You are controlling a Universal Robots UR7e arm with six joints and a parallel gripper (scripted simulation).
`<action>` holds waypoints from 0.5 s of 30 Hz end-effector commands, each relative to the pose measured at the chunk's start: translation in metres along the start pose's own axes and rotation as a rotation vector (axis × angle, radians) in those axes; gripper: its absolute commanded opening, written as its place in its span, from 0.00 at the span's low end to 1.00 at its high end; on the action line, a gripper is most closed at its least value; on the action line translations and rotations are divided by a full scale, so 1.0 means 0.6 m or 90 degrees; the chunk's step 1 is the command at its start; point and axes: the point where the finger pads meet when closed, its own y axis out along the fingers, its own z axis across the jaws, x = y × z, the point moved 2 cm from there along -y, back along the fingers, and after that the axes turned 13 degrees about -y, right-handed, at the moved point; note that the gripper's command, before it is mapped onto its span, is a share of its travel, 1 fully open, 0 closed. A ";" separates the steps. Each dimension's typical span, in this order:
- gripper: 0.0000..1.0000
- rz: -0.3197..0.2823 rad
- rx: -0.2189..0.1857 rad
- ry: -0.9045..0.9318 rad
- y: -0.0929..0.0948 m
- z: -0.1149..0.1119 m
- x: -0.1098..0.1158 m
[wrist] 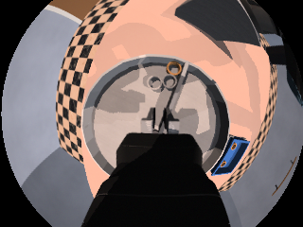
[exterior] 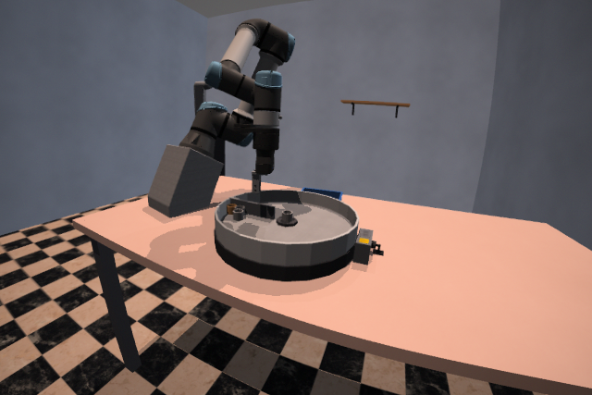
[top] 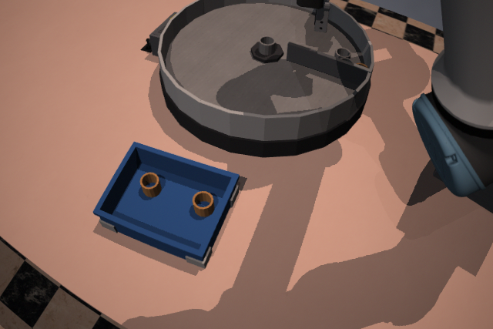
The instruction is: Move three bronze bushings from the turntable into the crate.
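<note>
My gripper (top: 320,31) (exterior: 256,189) (wrist: 159,113) hangs over the turntable (top: 215,38) (exterior: 325,228) (wrist: 110,134), fingers part open with no bushing between them. One bronze bushing (top: 361,65) (exterior: 231,209) (wrist: 174,68) stands on it near the rim, beside the divider; in the top view the divider mostly hides it. Two grey bushings stand close by, one grey bushing (wrist: 155,82) farther from the divider and the other grey bushing (wrist: 169,81) near it. Two bronze bushings, the left bronze bushing (top: 149,182) and right bronze bushing (top: 201,200), stand apart in the blue crate (top: 171,213) (exterior: 322,192) (wrist: 229,155).
A straight divider (top: 318,63) (exterior: 260,209) (wrist: 179,87) runs from near the centre hub (top: 266,47) (exterior: 287,217) to the turntable's raised rim. A small grey box (exterior: 363,247) sits against the turntable's outer side. The arm's base stands on the table beside the turntable.
</note>
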 end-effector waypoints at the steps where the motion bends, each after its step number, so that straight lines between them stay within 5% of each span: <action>1: 0.40 0.000 -0.001 0.014 0.006 0.023 -0.049; 15: 0.40 0.000 -0.001 0.022 0.010 0.036 -0.077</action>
